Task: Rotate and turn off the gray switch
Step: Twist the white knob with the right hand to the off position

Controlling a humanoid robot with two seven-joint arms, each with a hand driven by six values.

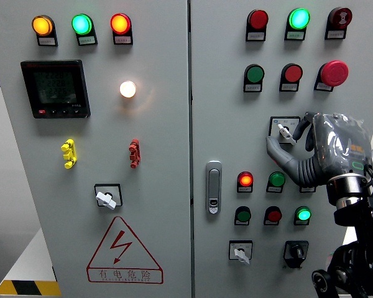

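The gray switch [285, 131] is a rotary selector mounted on the right door of the control cabinet [174, 261], in the middle band of that door, below the row holding a green push button [255, 74], a red push button [292, 73] and a red mushroom-head stop button [334, 72]. It consists of a small pale gray knob with a short lever, set on a square black-framed plate with a white face. The lever sits tilted, its tip pointing toward the upper left. The right part of the plate is hidden behind the hand.

The right hand [314, 149] enters from the lower right on a black jointed arm and wears a gray translucent cover. Its fingers are curled at the switch: one finger comes over the knob from the upper right, and the thumb [280, 151] lies just below the plate. The fingertips are apart around the knob, not pinching it, though the exact contact is partly obscured.

Directly below the switch are a lit red indicator [245, 180] and a green indicator [276, 180]; lower again, a lit green indicator [303, 215]. At the bottom of the right door are another gray selector [240, 252] and a black selector [295, 252]. A chrome door handle [214, 187] sits at the right door's left edge.

On the left door are a digital meter [55, 88], a lit white lamp [128, 89], a gray selector [107, 197] and a triangular electrical hazard label [123, 251].
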